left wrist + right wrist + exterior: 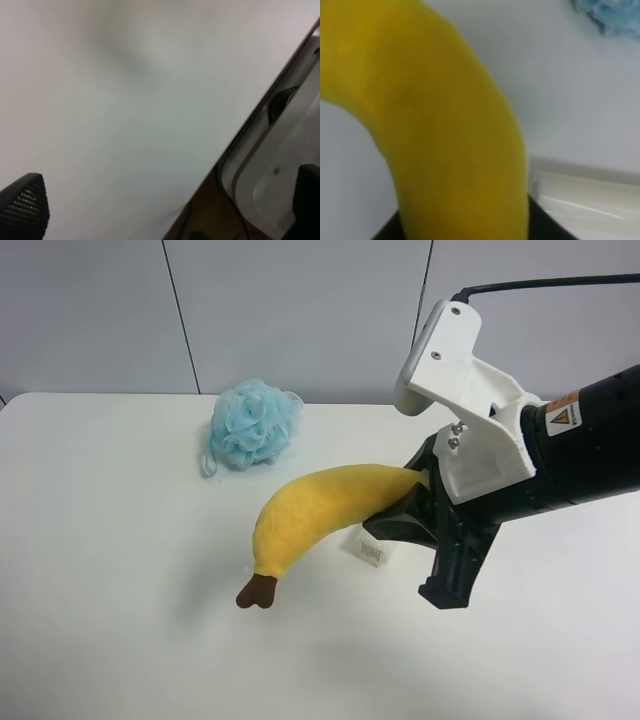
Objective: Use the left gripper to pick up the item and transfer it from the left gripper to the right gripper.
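The yellow plush banana [320,508] hangs in the air above the white table [120,540], its brown stem tip [257,593] pointing down. My right gripper [400,502], black jaws under a white housing, is shut on the banana's other end. In the right wrist view the banana [445,125] fills most of the frame between the jaws of the gripper [465,232]. My left gripper [165,210] is open and empty over bare table near its edge; only its fingertips [22,205] show. It is out of the exterior view.
A fluffy light-blue bath pouf [254,425] lies at the table's back; it also shows in the right wrist view [610,17]. A long white translucent packet [585,195] lies on the table under the right gripper. The table edge [250,130] runs beside the left gripper.
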You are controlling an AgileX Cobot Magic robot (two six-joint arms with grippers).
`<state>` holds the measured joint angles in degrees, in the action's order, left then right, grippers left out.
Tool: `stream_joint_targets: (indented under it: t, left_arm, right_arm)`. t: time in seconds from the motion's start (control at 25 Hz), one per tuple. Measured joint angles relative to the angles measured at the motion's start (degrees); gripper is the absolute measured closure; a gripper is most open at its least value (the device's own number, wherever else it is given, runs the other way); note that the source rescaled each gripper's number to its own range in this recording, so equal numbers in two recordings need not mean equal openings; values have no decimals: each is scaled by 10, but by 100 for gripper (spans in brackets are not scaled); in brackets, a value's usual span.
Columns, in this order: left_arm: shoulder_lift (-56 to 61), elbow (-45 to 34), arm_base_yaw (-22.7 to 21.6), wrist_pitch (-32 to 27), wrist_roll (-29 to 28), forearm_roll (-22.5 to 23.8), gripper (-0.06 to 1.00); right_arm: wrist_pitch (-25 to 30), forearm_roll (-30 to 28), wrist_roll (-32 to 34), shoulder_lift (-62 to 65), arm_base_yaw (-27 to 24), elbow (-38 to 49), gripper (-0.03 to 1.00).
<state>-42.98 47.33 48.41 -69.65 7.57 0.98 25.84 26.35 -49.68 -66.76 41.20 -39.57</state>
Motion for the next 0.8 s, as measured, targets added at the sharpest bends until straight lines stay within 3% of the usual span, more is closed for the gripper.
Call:
stream_joint_targets:
  t: [0.32, 0.8]
  left_arm:
    - [223, -123, 0, 40, -24, -18, -5]
    - [428, -182, 0, 89, -47, -19, -5]
  right_arm:
    - [-10, 0, 0, 0, 0, 0, 97]
    - [-30, 0, 1, 0, 0, 0, 97]
